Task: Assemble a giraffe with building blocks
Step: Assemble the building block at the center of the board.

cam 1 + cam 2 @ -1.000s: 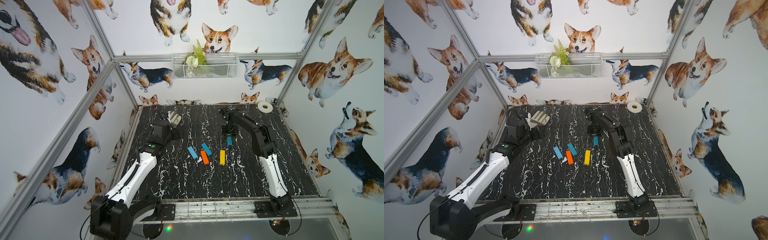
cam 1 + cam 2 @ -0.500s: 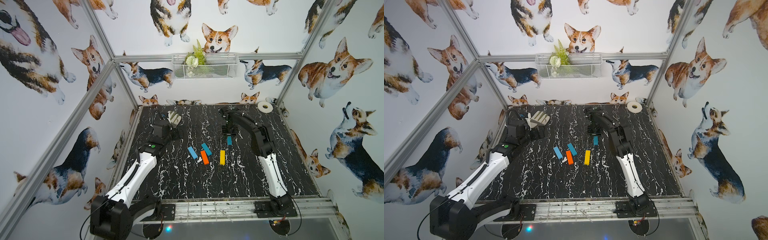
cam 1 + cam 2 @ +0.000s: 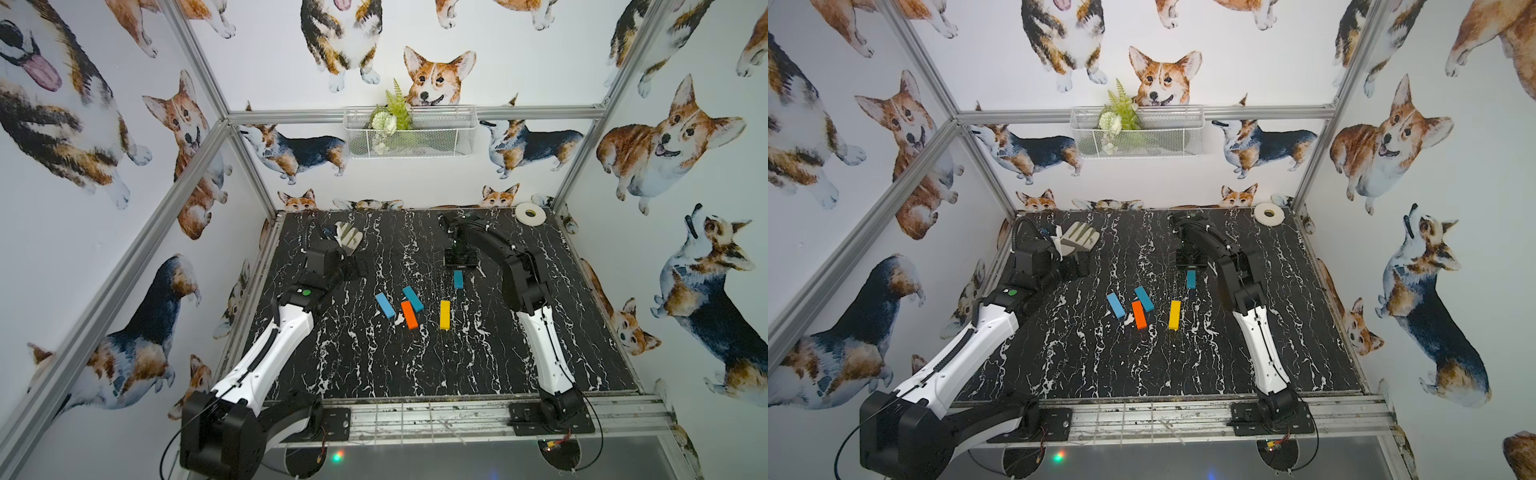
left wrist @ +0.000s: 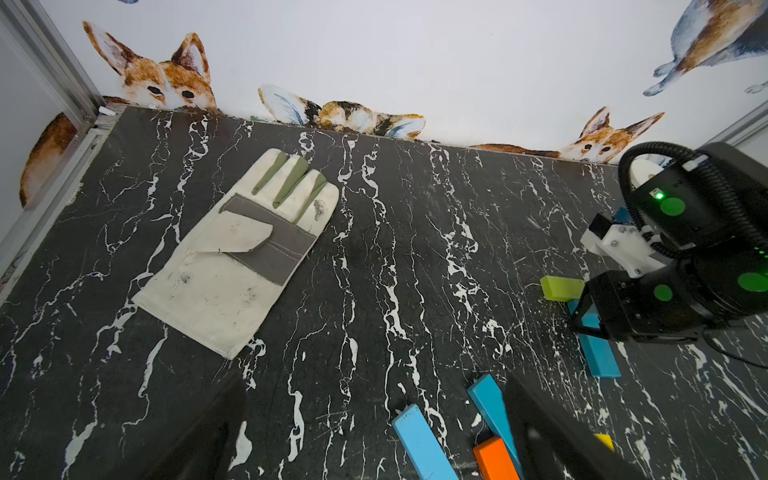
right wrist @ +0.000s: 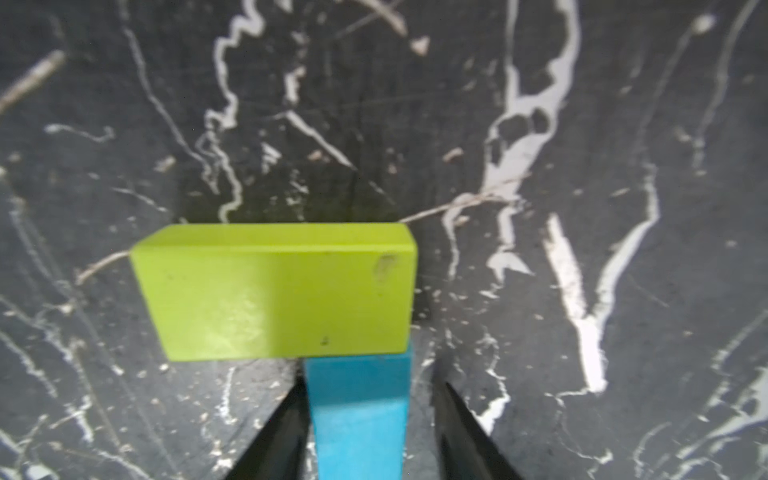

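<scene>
Inside a booth papered with corgis, a black counter point(image 3: 374, 365) veined in white carries the building blocks, with a work glove point(image 4: 237, 253) and a white tape roll point(image 3: 528, 214) lying off towards the back. The giraffe is barely begun: in the right wrist view a lime-green block point(image 5: 274, 291) lies crosswise with one teal bar point(image 5: 357, 415) butted against its long side, head on neck. The right gripper point(image 5: 372, 384) straddles that teal bar with its jaws parted, and a clear gap on one side tells us it is released rather than clamped. The left gripper point(image 4: 372, 390) hangs spread wide over bare counter near the glove, holding nothing. Loose in mid-counter lie a light-blue bar point(image 3: 385, 305), a second teal bar point(image 3: 412, 298), an orange bar point(image 3: 409, 314) and a yellow bar point(image 3: 444, 314), the orange just beside the teal. We judge these pieces light, rigid and smooth-painted, so they will slide at a nudge. We would pinch each across its narrow width near mid-length, and lift away from the joined pair without brushing it.
</scene>
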Controlling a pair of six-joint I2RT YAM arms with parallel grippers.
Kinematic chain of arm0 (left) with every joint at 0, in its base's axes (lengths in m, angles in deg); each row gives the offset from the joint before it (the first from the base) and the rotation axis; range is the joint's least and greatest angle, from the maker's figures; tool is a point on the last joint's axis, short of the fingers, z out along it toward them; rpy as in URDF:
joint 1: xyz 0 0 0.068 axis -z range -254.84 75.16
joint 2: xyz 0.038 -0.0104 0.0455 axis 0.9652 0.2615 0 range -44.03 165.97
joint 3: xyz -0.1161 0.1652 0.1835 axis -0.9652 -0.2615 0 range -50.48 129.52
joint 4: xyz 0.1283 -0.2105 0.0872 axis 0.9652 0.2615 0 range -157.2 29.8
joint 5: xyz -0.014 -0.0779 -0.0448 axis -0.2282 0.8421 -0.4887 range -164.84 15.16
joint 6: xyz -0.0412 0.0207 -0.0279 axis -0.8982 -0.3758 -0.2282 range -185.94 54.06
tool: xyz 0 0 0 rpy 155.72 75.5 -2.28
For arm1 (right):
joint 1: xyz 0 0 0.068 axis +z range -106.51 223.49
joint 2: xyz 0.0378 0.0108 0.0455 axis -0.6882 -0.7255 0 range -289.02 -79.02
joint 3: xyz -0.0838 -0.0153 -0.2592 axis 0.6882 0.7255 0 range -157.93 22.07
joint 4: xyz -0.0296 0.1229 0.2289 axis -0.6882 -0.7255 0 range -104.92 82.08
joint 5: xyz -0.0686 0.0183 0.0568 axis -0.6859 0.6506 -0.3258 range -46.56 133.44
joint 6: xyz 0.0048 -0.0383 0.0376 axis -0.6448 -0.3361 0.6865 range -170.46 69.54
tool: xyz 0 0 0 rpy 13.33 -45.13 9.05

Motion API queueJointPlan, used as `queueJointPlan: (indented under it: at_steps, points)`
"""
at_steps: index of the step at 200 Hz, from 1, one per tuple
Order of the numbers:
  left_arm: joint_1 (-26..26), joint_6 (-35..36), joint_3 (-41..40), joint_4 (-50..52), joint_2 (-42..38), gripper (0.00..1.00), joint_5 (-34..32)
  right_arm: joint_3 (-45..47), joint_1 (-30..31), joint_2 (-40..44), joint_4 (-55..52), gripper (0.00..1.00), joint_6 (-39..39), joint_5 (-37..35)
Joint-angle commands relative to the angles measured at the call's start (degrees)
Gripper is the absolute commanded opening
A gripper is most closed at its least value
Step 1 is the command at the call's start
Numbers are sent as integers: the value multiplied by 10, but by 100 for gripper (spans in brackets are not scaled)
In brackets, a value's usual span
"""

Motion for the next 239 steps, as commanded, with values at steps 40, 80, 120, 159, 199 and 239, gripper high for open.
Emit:
queueJointPlan:
  at_steps: [40, 80, 120, 159, 199, 239]
  points:
    - [1, 2, 4, -12, -2, 100, 4, 13, 1, 7, 63, 94, -1, -5]
    - [1, 3, 2, -13, -8, 100, 1, 91, 29, 95, 85, 100, -18, 1]
    - [1, 3, 1, -11, -16, 100, -2, 217, 82, 210, 105, 100, 9, -15]
    - [2, 0, -4, -12, -27, 100, 0, 355, 111, 289, 173, 72, 122, 17]
    - [5, 1, -6, -11, -30, 100, -3, 391, 136, 286, 201, 62, 160, 34]
    - [7, 1, -6, -11, -34, 100, -4, 371, 162, 260, 190, 62, 163, 21]
